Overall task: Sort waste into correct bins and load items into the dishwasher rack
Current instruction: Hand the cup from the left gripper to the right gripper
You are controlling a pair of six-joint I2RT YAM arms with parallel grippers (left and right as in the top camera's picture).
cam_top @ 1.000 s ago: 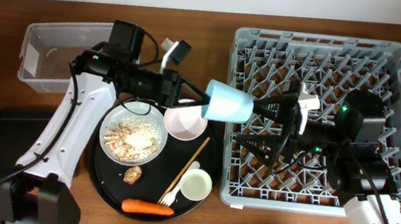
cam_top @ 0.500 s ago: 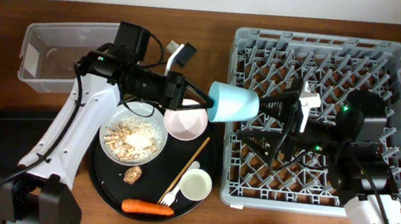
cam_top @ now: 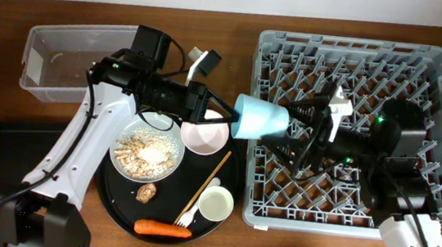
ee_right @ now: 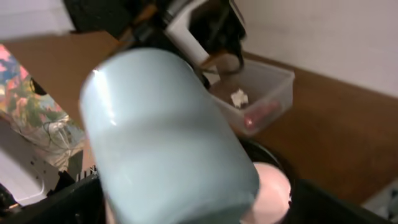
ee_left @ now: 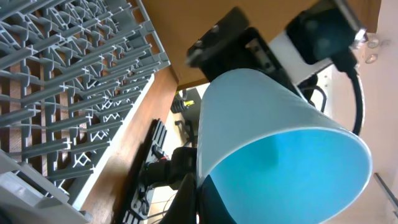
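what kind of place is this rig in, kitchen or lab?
Probably a lab bench staged as a dish-clearing station, not a real kitchen: a grey dishwasher rack, a round black tray holding a scrap-covered plate, and a clear tub, all on one wooden table.

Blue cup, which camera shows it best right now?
Overhead: the whole blue cup shows, held sideways above the rack's left edge. Left wrist shows only its wall and blue inside, close up and cropped. Right wrist shows its base and side, blurred, filling about a third of the frame.

The cup (cam_top: pixel 261 117) is light blue, the rack (cam_top: pixel 353 45) grey, the carrot (cam_top: pixel 162 229) orange.
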